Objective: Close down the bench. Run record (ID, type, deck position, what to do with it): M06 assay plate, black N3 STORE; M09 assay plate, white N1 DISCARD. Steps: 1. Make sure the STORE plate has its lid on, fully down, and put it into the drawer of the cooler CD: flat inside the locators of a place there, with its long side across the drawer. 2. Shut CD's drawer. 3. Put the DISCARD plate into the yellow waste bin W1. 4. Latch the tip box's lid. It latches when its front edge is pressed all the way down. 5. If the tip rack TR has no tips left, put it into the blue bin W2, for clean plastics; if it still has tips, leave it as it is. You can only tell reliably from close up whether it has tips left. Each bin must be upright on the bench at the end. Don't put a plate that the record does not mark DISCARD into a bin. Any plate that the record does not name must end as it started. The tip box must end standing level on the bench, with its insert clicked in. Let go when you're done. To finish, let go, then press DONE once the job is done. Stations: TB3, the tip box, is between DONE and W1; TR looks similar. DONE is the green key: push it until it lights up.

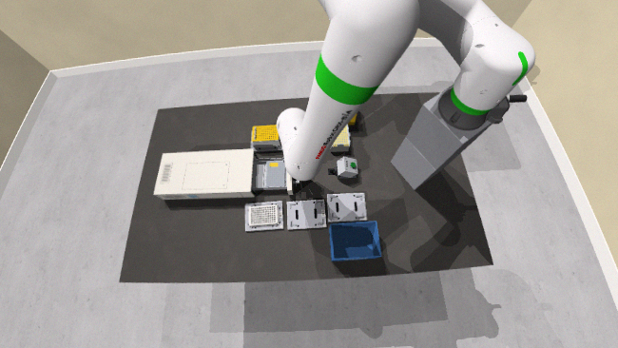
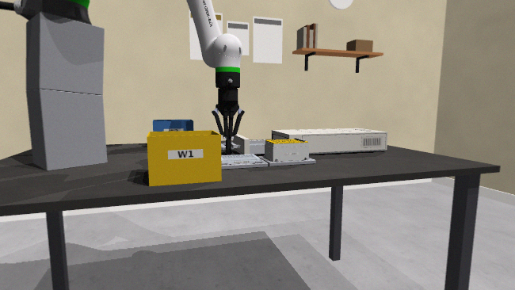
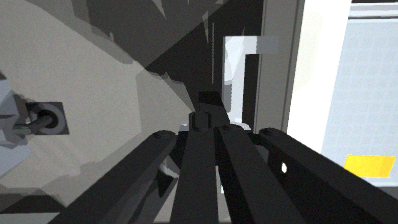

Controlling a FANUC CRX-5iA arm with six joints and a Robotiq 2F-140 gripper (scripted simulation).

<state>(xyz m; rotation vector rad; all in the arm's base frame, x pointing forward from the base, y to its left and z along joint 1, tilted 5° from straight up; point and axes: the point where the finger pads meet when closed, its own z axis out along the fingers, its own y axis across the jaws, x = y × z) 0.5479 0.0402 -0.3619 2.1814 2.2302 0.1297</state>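
Observation:
The cooler CD (image 1: 205,173) has its drawer (image 1: 271,176) pulled out. A lidded plate with a yellow label (image 1: 274,172) lies flat inside it, and it also shows at the right of the wrist view (image 3: 367,100). My gripper (image 2: 229,148) is shut and empty. It points straight down, low over the bench, just outside the drawer's white front panel (image 3: 310,75). In the overhead view the arm hides most of the gripper. The white plate (image 1: 263,216) sits on its nest. The yellow bin W1 (image 2: 184,157) stands upright.
Two empty nests (image 1: 306,214) (image 1: 347,206) lie beside the white plate. The blue bin (image 1: 355,241) stands upright in front of them. The green DONE key (image 1: 348,167), a rack with yellow tips (image 1: 264,135) and the tip box (image 1: 341,140) stand nearby.

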